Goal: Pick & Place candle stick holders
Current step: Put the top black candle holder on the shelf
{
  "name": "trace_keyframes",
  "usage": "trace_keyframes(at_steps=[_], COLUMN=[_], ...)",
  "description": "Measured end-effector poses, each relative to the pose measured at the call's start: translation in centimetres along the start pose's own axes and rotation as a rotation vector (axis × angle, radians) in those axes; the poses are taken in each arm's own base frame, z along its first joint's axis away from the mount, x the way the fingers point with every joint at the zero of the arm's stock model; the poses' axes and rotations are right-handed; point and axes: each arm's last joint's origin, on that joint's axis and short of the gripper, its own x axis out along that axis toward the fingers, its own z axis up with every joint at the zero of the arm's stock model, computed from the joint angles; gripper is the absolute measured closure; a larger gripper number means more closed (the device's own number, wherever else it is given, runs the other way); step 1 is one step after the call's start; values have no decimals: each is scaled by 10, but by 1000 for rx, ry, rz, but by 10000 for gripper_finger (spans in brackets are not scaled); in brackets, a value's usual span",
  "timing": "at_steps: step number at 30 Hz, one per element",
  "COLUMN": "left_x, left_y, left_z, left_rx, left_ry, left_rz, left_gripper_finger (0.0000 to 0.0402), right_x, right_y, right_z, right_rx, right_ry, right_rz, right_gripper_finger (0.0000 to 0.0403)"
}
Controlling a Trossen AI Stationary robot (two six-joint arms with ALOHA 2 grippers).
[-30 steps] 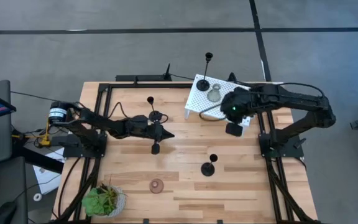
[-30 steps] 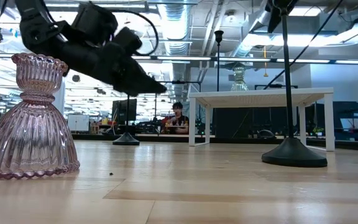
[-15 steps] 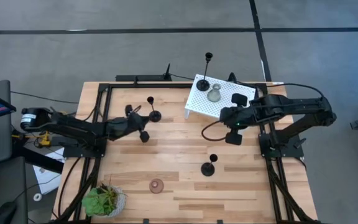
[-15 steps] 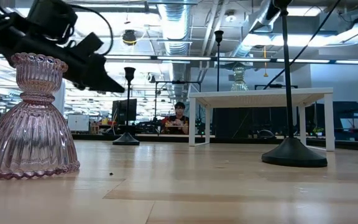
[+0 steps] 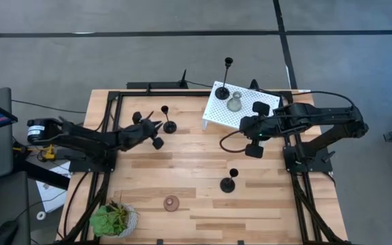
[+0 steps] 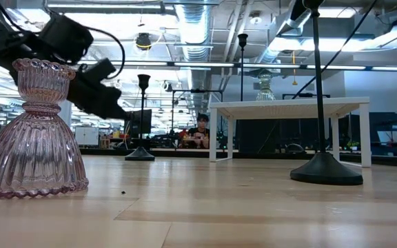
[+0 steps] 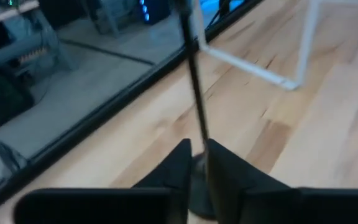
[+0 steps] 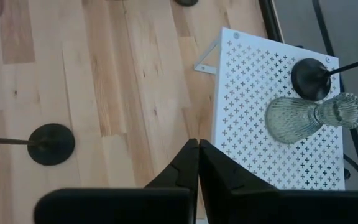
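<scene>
On the white perforated metal stand [image 5: 233, 109], upper centre of the high view, one tall black candle stick holder [image 5: 223, 92] and the squat grey-green ribbed glass holder [image 5: 234, 104] are already placed. Two more tall black holders remain on the wooden table: one left of centre [image 5: 169, 126], one lower centre [image 5: 228, 184]. The pinkish-brown glass holder [image 6: 33, 134] sits bottom centre. The stems are judged thin, rigid and top-heavy, best pinched low. The left gripper [image 7: 197, 163] is seen slightly parted just short of the left stem; the right gripper [image 8: 198, 152] is clenched empty.

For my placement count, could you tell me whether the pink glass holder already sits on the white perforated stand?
No, the pink glass holder stands on the wooden table, far from the white perforated stand.
</scene>
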Motion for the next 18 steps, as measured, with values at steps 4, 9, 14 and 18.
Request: trace_keyframes(at_steps=[4,9,14,18], left_x=[11,22,30,37], left_y=[4,6,5,6], left_z=[-8,-8,-12,-19], left_rx=[-48,-97,-92,-89], left_ry=[43,-9,-23,-9], left_rz=[-16,-97,-135,-114], left_gripper_finger=[295,246,228,227], right_x=[0,0,0,0], right_y=[0,1,1,1], right_z=[1,3,4,4], right_rx=[1,-8,-10,-10], right_ry=[-4,-33,-42,-42], right_rz=[1,6,7,7], right_gripper_finger=[401,401,401,401])
